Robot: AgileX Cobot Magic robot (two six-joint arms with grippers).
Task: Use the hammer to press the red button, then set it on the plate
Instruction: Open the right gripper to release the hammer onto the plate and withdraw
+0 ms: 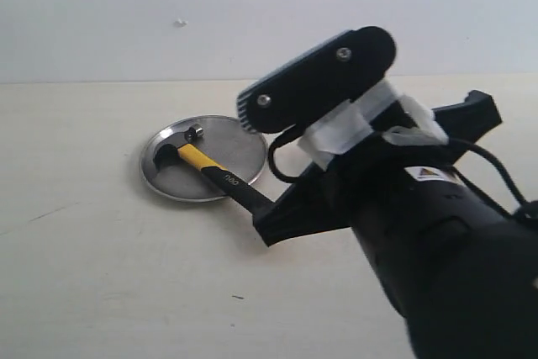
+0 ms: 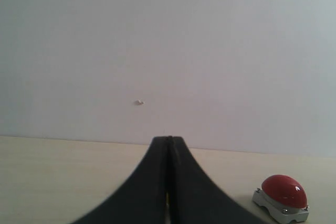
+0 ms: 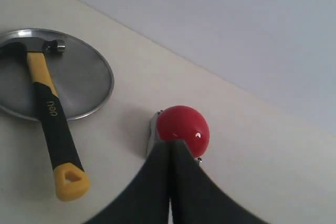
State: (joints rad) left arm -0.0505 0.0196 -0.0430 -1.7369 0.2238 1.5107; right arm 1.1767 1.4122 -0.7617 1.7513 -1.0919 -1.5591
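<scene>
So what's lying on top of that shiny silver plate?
The hammer: its dark head and yellow neck rest in the plate, the black handle sticking out over the rim onto the table. The plate's surface under the head is hidden.

I see the plate [image 1: 240,150] lying on the worktop [image 1: 101,275], left of the middle and nearer the far edge, where the wall [image 1: 126,6] stands behind it. The hammer [image 1: 210,168] lies across it, its head inside the plate on the left side. Its handle runs rightward and toward the near edge, over the rim and out onto the worktop. The button [image 3: 182,124] sits on the worktop clear of the plate's rim, near the handle's free end but apart from it. In the exterior view my right arm [image 1: 420,233] stands in front of the button and hides it.
</scene>
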